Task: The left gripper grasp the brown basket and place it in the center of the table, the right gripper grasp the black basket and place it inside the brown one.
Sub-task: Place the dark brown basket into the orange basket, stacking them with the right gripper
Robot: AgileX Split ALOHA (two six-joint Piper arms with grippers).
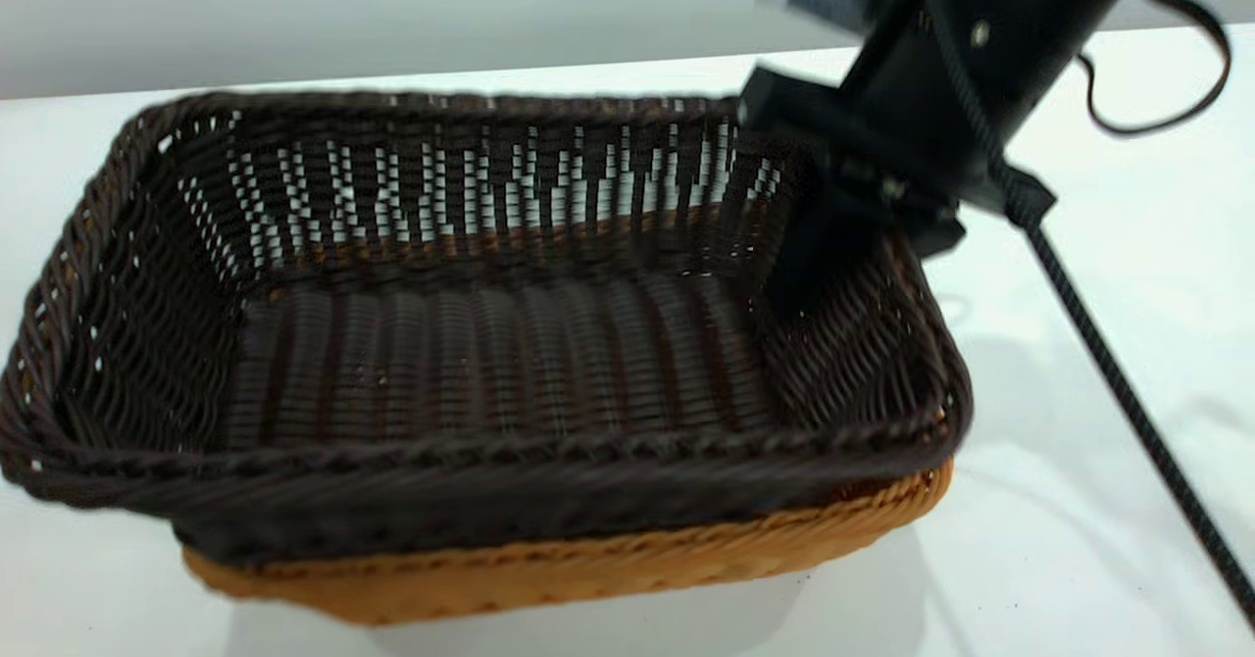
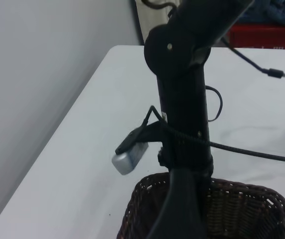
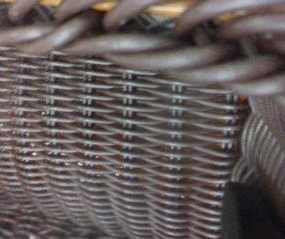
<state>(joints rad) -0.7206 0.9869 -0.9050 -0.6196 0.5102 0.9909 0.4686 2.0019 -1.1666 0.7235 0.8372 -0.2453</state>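
The black basket (image 1: pixel 490 363) sits nested in the brown basket (image 1: pixel 588 569) on the white table (image 1: pixel 1079 441); only the brown one's lower wall shows beneath it. My right gripper (image 1: pixel 833 235) is at the black basket's far right corner, shut on its wall with one finger (image 1: pixel 809 255) inside. The right wrist view is filled by the dark weave (image 3: pixel 107 139), with a fingertip (image 3: pixel 246 214) against it. My left gripper (image 2: pixel 174 219) is out of the exterior view; its wrist view looks at the right arm (image 2: pixel 182 99) standing over the black basket (image 2: pixel 241 209).
A braided cable (image 1: pixel 1128 392) runs from the right arm across the table's right side, and a thin strap (image 1: pixel 1177 98) loops beside the arm. Beyond the table is a red object (image 2: pixel 266 35), and a cable's plug end (image 2: pixel 276 73) shows against the table top. A grey wall borders the table edge (image 2: pixel 72 119).
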